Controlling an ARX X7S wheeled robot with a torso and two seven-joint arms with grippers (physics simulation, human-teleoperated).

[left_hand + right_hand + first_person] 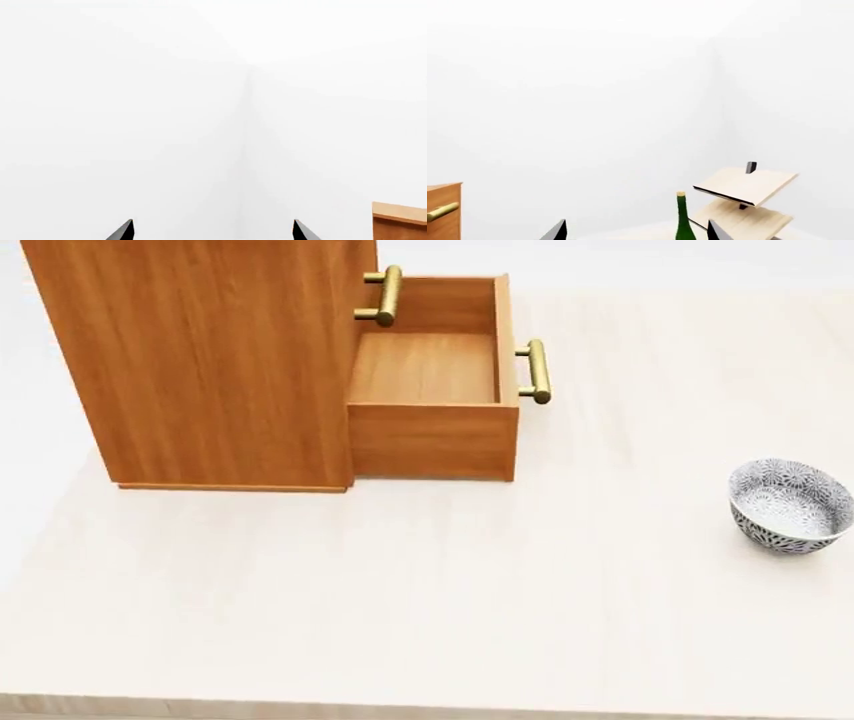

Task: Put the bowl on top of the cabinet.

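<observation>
Pale wood-grain table (pixel 441 610) fills most of the head view, its front edge running along the bottom of the frame. Cabinet (pixel 214 360) stands on it at upper left — orange-brown, top out of frame, one drawer (pixel 434 390) pulled open toward frame centre, brass bar handles showing. Bowl (pixel 790 506) sits on the tabletop at the right edge, mid-height, upright — well apart from the cabinet. Bare surface lies between them.

A green bottle (pixel 684 220) stands upright just beside a pale slanted wooden rack (pixel 746 200). Both rest on the pale wood-grain table (pixel 400 620). White walls (pixel 574 100) lie behind.
</observation>
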